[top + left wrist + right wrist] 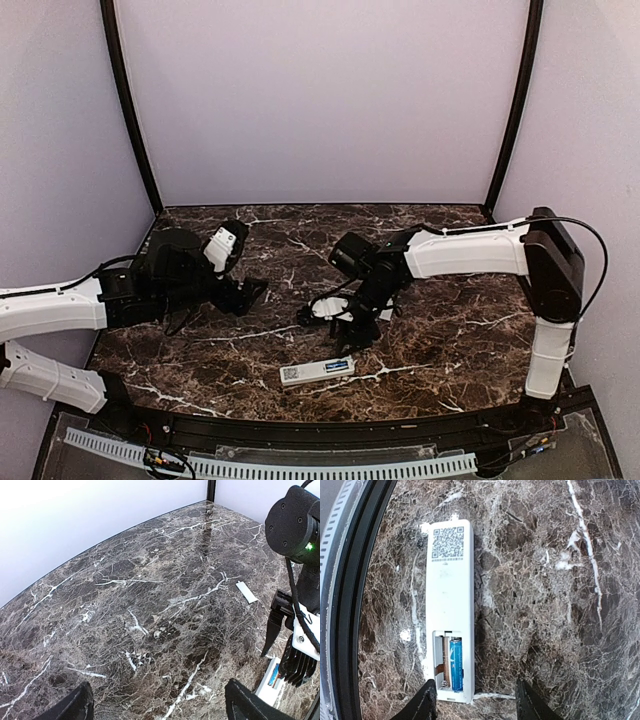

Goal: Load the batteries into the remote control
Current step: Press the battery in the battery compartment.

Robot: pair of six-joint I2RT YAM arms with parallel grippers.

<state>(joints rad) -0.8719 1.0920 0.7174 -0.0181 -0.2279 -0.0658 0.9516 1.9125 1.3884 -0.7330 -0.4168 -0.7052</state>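
Hands spread apart: left hand [160, 706] empty, right hand [476, 701] seemingly hovering above the remote control [449, 595].

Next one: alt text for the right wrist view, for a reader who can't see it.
A white remote control lies back-up on a dark marble table, its battery recess uncovered, with one blue battery in the right-hand slot. The right arm's two dark fingers stand apart at the bottom edge, either side of that end.
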